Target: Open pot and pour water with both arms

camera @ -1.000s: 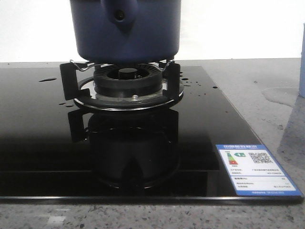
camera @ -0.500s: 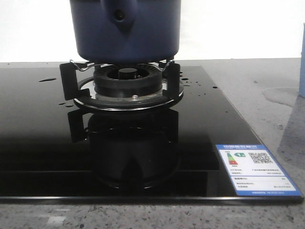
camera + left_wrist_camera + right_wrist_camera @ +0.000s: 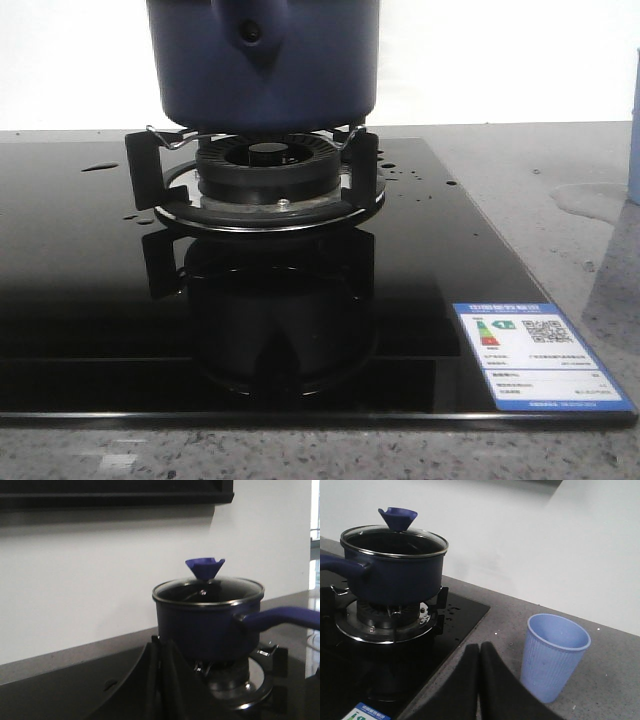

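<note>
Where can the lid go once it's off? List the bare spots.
Free: the grey counter between the cooktop's edge and the pale blue cup, and the black glass in front of the burner. A wet patch lies on the counter near the cup. Crowded: the burner itself, under the pot, its lid on.

Glossy enamel pot (image 3: 263,70); glass lid (image 3: 394,541); ribbed plastic cup (image 3: 553,656).

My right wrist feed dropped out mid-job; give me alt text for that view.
A dark blue pot with its glass lid on sits on a gas burner, its handle pointing away from an empty pale blue cup that stands on the grey counter beside the stove. The right gripper is shut, holding nothing.
</note>
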Motion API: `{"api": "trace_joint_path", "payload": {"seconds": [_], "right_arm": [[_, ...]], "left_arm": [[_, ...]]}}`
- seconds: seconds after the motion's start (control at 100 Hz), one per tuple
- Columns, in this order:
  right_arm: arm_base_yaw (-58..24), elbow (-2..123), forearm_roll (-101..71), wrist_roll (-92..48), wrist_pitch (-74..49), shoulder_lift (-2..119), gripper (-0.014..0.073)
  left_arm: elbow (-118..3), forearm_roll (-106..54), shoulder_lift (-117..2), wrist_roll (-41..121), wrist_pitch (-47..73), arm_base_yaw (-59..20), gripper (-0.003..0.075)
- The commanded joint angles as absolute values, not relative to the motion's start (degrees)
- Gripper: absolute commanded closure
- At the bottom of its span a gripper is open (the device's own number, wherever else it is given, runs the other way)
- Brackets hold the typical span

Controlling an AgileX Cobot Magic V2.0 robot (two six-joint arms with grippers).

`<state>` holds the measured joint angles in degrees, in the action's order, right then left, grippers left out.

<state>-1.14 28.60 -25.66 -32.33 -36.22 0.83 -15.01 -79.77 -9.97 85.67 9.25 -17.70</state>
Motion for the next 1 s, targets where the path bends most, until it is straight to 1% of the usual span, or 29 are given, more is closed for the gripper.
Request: {"api": "trace_joint_path", "payload": {"seconds": [0.0, 0.01, 0.02, 0.05, 0.08, 0.15, 0.2, 0.28, 0.52, 0.69, 0.77, 0.89, 0.99], "right_arm": [[-1.18, 29.82, -26.3, -32.92, -32.07, 1.64, 0.0667], [-1.18, 29.82, -26.3, -32.92, -32.07, 1.64, 0.0667], [-1.18, 29.82, -26.3, -32.92, -32.07, 1.64, 0.0667], [-1.18, 29.82, -26.3, -32.92, -32.07, 1.64, 0.0667], [-1.18, 29.82, -26.3, -32.92, -32.07, 1.64, 0.0667], [-1.18, 29.82, -26.3, -32.92, -32.07, 1.64, 0.0667], [-1.18, 29.82, -26.3, -32.92, -32.07, 1.64, 0.0667], [-1.18, 29.82, -26.3, -32.92, -32.07, 1.64, 0.0667], [-1.18, 29.82, -26.3, -32.92, -32.07, 1.64, 0.0667], [-1.18, 29.82, -26.3, -32.92, -32.07, 1.64, 0.0667], [-1.18, 29.82, -26.3, -32.92, -32.07, 1.64, 0.0667], [-1.18, 29.82, -26.3, -32.92, -32.07, 1.64, 0.0667], [-1.18, 29.82, -26.3, -32.92, -32.07, 1.64, 0.0667]], "left_arm": [[-16.39, -51.2, -10.53, 57.07, 7.8, -17.57, 0.0739], [-16.39, -46.12, -10.53, 52.08, 7.8, -17.57, 0.0739], [-16.39, -43.67, -10.53, 52.08, 8.02, -17.57, 0.0739], [-16.39, -34.39, -10.53, 40.27, 8.67, -17.57, 0.0739], [-16.28, -24.62, -10.53, 31.88, 9.1, -17.57, 0.0739], [-15.16, -11.82, -10.53, 16.86, 9.26, -17.57, 0.0739], [-13.93, -8.07, -10.25, 14.15, 9.26, -17.49, 0.0739], [-11.71, -7.67, -9.33, 14.02, 9.26, -16.22, 0.0739], [-3.0, -7.2, -2.3, 11.13, 7.51, -9.05, 0.0739], [1.07, -7.2, -0.69, 9.5, 6.7, -5.24, 0.0739], [1.94, -7.2, -0.45, 8.56, 8.83, -3.73, 0.0739], [1.94, -5.83, 0.6, 8.56, 16.03, -1.91, 0.0739], [1.94, -6.38, 1.74, 8.2, 16.03, -0.82, 0.0739]]}}
